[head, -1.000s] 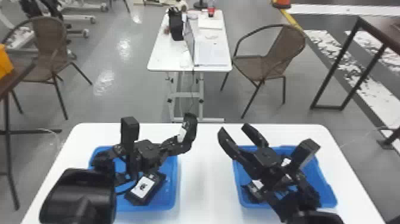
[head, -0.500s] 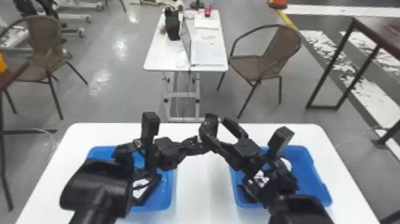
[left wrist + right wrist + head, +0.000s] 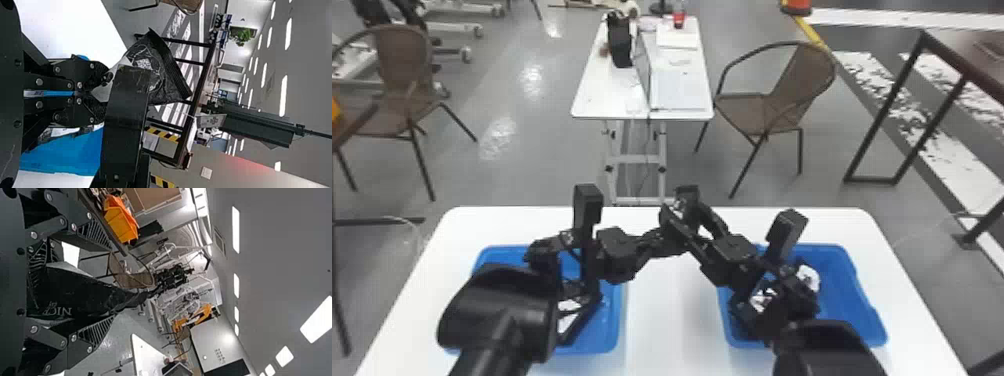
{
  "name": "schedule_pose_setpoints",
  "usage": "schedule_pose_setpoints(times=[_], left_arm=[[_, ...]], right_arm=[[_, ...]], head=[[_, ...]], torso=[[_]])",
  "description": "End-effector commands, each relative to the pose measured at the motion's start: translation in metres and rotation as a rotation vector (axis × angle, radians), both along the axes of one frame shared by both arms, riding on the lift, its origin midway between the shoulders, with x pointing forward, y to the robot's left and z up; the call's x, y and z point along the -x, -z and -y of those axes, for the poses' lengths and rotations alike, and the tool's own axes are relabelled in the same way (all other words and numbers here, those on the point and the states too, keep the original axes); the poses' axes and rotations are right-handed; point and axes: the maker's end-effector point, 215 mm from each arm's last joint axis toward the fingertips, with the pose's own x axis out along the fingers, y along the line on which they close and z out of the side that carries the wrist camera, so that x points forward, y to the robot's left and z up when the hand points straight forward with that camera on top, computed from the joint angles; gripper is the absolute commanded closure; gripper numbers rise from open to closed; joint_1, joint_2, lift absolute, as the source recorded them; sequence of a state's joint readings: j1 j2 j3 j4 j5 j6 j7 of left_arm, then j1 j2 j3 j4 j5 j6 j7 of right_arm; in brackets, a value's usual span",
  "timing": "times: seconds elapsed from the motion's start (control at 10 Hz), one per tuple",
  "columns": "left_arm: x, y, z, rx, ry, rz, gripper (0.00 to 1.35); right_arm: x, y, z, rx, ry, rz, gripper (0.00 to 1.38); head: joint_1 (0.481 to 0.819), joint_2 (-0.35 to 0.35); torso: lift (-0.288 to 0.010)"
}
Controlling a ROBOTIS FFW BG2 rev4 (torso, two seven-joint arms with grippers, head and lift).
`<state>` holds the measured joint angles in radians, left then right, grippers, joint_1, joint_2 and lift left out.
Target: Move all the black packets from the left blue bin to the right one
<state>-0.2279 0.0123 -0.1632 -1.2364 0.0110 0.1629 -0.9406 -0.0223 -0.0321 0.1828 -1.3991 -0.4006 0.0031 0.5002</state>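
Above the table between the bins, my left gripper (image 3: 662, 237) is shut on a black packet (image 3: 688, 196). In the left wrist view this gripper (image 3: 102, 91) pinches one corner of the packet (image 3: 168, 74). My right gripper (image 3: 685, 212) is open around the packet from the other side. In the right wrist view the packet (image 3: 78, 291) lies between the spread fingers of that gripper (image 3: 111, 282). Another packet (image 3: 571, 317) with a white label lies in the left blue bin (image 3: 619, 320), partly behind the arm. Packets (image 3: 763, 300) also lie in the right blue bin (image 3: 874, 320).
Both bins stand on a white table (image 3: 667, 340), with a strip of tabletop between them. The forearms hang over the bins and hide parts of them. A second white table (image 3: 612, 95) and chairs (image 3: 782, 95) stand farther back.
Over the last second, my left gripper has moved right with its packet and my right gripper has moved left. They now meet at the packet, after standing apart one second ago.
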Motion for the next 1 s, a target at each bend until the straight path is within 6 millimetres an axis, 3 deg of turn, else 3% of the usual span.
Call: schedule_pose_setpoints(times=[0.0,0.2,0.3,0.5,0.6,0.7,0.9], left_arm=[[0.001,0.000,-0.001,0.007,-0.002,-0.003,1.14],[0.002,-0.001,0.001,0.021,-0.002,-0.008,1.14],[0.003,-0.001,0.000,0.030,-0.006,-0.013,1.07],[0.003,0.006,-0.012,0.051,-0.049,-0.035,0.55],[0.004,0.012,-0.022,0.064,-0.071,-0.051,0.33],[0.005,0.006,-0.037,0.098,-0.093,-0.040,0.20],[-0.001,-0.015,-0.088,0.141,-0.209,0.022,0.12]], right_arm=[[0.000,-0.003,0.007,-0.008,0.037,0.010,1.12],[-0.001,-0.004,0.009,-0.020,0.046,0.012,1.18],[-0.001,-0.005,0.011,-0.030,0.052,0.012,1.21],[-0.005,-0.006,0.022,-0.047,0.086,0.011,1.21],[-0.009,-0.006,0.035,-0.045,0.114,0.013,1.21],[-0.014,-0.003,0.058,-0.041,0.155,0.009,1.21],[-0.017,0.027,0.116,0.000,0.247,-0.046,1.21]], head=[[0.695,-0.056],[0.695,-0.064],[0.695,-0.066],[0.695,-0.069],[0.695,-0.068],[0.695,-0.068],[0.695,-0.078]], torso=[[0.000],[0.000],[0.000],[0.000],[0.000],[0.000],[0.000]])
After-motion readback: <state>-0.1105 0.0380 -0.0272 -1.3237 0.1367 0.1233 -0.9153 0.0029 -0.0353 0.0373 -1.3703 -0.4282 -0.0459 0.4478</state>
